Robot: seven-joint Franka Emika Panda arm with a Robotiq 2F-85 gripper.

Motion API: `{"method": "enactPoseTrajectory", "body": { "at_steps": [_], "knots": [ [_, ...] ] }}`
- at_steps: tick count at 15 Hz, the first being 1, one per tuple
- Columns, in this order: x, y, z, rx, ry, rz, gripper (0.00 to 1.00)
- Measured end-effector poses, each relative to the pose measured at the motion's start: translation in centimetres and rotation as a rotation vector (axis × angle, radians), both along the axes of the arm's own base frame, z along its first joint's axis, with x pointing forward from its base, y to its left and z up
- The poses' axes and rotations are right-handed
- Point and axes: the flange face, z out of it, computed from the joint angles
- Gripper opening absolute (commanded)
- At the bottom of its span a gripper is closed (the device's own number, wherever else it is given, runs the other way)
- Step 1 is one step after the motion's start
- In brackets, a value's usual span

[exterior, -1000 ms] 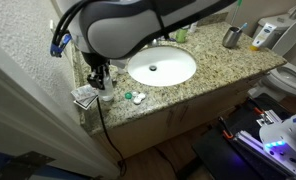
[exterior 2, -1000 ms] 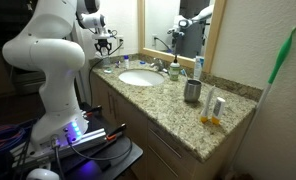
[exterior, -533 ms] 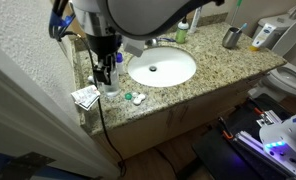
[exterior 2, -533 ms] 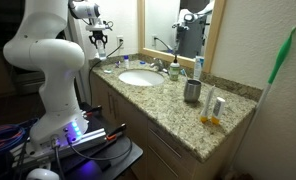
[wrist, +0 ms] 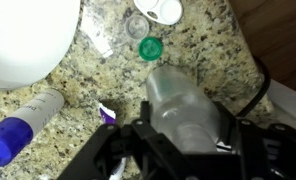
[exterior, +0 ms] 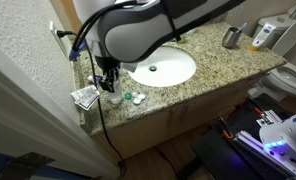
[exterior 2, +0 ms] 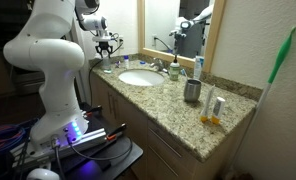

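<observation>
Because the gripper (wrist: 186,128) is clamped on a clear bottle (wrist: 173,92) with slick walls, it may slip — dropping onto the counter (wrist: 210,50).

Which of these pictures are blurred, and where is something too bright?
Wrist view: soft everywhere; the gripper and the clear bottle it grips are out of focus, the sink is washed out white. In an exterior view the arm near the lens is blurred, the counter readable. In an exterior view the mirror is lit evenly, without glare.
</observation>
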Motion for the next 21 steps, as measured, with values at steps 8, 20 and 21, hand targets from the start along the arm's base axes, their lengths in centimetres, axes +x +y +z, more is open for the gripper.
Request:
{"method": "enactPoseTrajectory", "body": {
  "at_steps": [8, 20, 21],
  "knots": [
    [1.0, 0.8, -0.5, 0.03, -0.017, -0.009, 0.98],
    [-0.8, 1.8, 1.7, -0.021, -0.061, -0.093, 1.0],
    [-0.9, 1.9, 2.1, -0.029, -0.074, -0.12, 1.0]
  ]
}}
